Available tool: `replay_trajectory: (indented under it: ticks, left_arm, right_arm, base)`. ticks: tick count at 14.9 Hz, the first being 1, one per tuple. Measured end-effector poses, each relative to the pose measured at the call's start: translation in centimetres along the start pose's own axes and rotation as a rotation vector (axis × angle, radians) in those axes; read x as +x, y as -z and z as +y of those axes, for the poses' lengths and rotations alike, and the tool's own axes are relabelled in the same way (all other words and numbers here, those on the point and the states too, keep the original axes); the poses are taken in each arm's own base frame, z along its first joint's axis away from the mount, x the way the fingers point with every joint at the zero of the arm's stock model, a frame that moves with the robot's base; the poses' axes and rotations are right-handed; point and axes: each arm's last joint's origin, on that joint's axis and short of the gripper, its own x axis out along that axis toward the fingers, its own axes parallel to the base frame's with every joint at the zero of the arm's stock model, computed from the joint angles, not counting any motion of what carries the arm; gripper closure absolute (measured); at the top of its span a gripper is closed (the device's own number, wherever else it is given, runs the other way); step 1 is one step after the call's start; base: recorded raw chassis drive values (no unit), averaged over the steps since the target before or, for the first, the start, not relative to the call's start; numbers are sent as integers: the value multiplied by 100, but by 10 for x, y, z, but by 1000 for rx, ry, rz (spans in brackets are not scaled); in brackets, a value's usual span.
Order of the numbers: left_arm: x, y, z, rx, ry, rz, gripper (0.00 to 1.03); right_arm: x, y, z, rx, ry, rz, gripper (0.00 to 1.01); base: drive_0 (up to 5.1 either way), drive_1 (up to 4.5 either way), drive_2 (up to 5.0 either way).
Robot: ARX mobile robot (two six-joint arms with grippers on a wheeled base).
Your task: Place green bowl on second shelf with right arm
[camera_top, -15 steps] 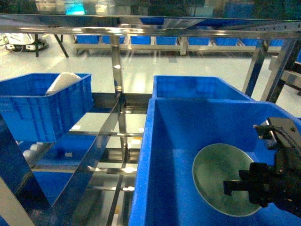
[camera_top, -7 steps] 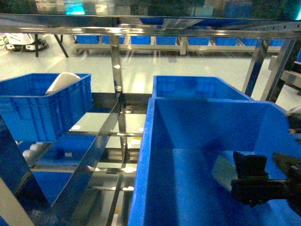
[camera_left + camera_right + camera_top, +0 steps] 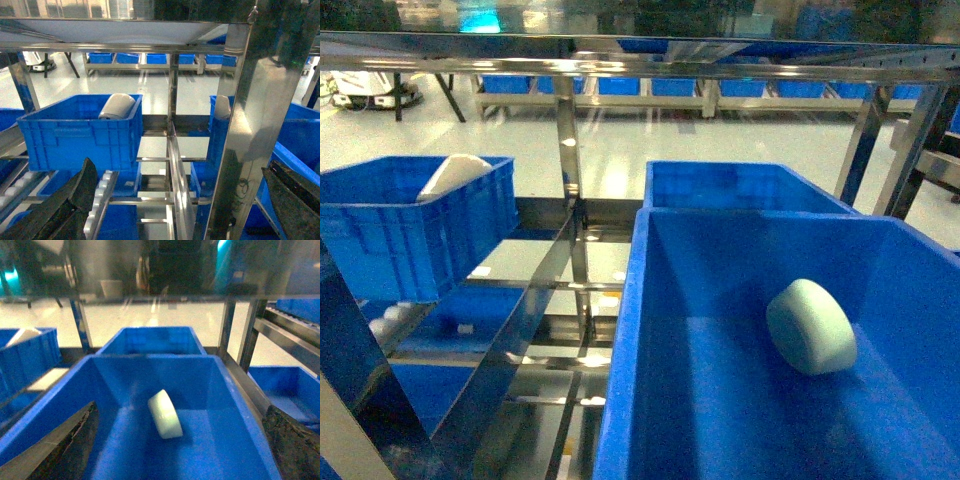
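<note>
The green bowl (image 3: 810, 326) is lying tipped on its side inside the large blue bin (image 3: 660, 300), toward the bin's right half, its rounded underside being shown to the head camera; it is judged to be resting this way because nothing is gripping it. The right hand (image 3: 180, 450) is being held spread wide at the bin's near edge, apart from the bowl. The left hand (image 3: 175, 210) is likewise being held spread, facing the shelf frame (image 3: 172, 125) away from the bin.
</note>
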Motion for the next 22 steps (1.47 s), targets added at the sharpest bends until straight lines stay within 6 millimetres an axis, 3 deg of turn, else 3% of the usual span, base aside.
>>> replay_trajectory:
  ticks: [2, 7, 10, 13, 20, 21, 22]
  left_arm:
    - [0, 0, 0, 0, 1, 0, 5]
    - [0, 0, 0, 0, 1, 0, 5]
    - [0, 0, 0, 0, 0, 0, 5]
    - [0, 0, 0, 0, 0, -1, 5]
    - [0, 0, 0, 0, 0, 0, 5]
    - [0, 0, 0, 0, 0, 0, 5]
    - [0, 0, 0, 0, 0, -1, 5]
  right_arm:
    - [-6, 1, -5, 19, 5, -29, 7]
    - [-18, 10, -27, -46, 10, -72, 61]
    - [-18, 21, -36, -58, 5, -64, 100]
    - [-17, 20, -50, -59, 33, -70, 99]
    - [-17, 20, -49, -61, 4, -70, 99]
    - [-17, 20, -49, -61, 5, -70, 98]
    - [-17, 20, -49, -61, 4, -70, 90]
  base:
    - [0, 0, 0]
    - [0, 0, 0]
    - [0, 0, 0]
    - [0, 0, 0]
    - [0, 0, 0]
    - [0, 0, 0]
    - [0, 0, 0]
